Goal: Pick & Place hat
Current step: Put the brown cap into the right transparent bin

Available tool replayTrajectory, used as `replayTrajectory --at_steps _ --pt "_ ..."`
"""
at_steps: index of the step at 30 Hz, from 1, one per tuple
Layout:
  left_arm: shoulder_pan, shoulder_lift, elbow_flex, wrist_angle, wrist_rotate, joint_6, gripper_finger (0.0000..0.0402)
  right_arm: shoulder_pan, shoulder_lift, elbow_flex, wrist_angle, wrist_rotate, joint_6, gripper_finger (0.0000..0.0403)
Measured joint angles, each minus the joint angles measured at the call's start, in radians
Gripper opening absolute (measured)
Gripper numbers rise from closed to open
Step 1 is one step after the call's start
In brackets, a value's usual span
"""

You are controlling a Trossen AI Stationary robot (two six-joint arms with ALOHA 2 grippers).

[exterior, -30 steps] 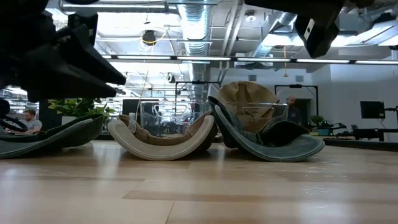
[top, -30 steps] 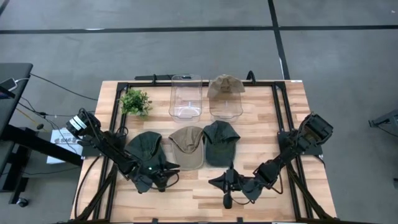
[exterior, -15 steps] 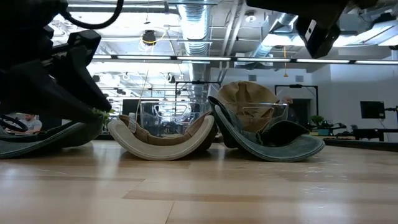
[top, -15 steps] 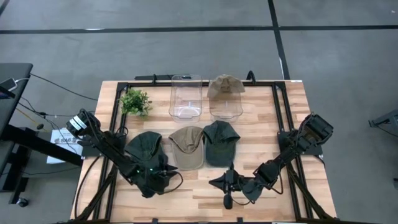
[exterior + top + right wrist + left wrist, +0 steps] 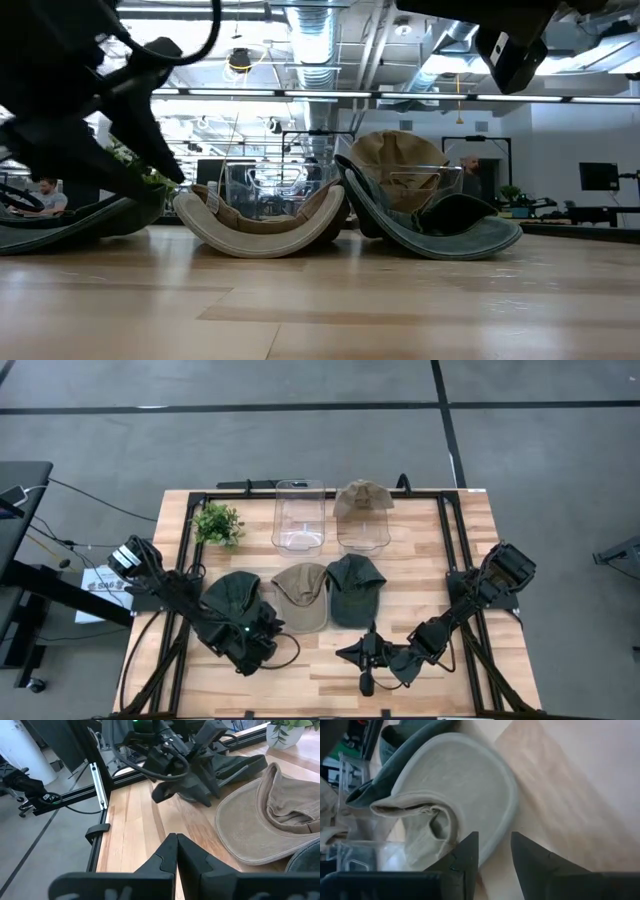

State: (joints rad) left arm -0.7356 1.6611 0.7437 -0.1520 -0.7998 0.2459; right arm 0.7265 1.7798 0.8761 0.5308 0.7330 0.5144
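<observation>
Three hats lie upturned in a row mid-table: a dark green one (image 5: 232, 598), a tan one (image 5: 300, 598) and another dark green one (image 5: 355, 588). A further tan hat (image 5: 362, 500) sits in the right clear bin (image 5: 362, 532). My left gripper (image 5: 278, 624) is open with a narrow gap and hangs low at the near left rim of the middle tan hat's brim (image 5: 470, 795). In the left wrist view its fingertips (image 5: 492, 837) straddle that rim. My right gripper (image 5: 342, 652) waits shut near the table's near edge, pointing left (image 5: 175, 840). My left gripper comes slanting down from the near left at the tan hat's brim rim (image 5: 492, 851). One finger (image 5: 467, 855) overlaps the rim in the wrist view. Whether it touches the brim, I cannot tell. The hat lies on the table.
An empty clear bin (image 5: 299, 515) stands left of the filled one at the far side. A small potted plant (image 5: 217, 523) stands at the far left. A black frame (image 5: 452, 560) runs around the tabletop. Bare wood lies along the near edge (image 5: 310, 670).
My left gripper has tipped its fingers from nearly level to slanting down and has sunk toward the table beside the tan hat's brim. The hats and my right arm have stayed still.
</observation>
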Motion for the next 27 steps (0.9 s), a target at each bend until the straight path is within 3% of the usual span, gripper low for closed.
replayTrajectory --at_steps 5,10,19,27 --pt "0.044 0.000 0.000 -0.001 0.002 0.059 0.0113 0.000 0.000 0.000 0.000 0.000 0.000 0.0001" --pt "0.083 0.000 0.000 -0.001 0.089 0.063 0.0113 0.000 0.000 0.000 0.000 0.000 0.000 0.0001" --pt "0.087 0.000 0.000 -0.005 0.149 0.064 0.0113 0.000 0.000 0.000 0.000 0.000 -0.001 0.0001" --pt "0.117 0.000 0.000 -0.006 0.149 0.064 0.0113 0.000 0.000 0.000 0.000 0.000 -0.002 0.0001"
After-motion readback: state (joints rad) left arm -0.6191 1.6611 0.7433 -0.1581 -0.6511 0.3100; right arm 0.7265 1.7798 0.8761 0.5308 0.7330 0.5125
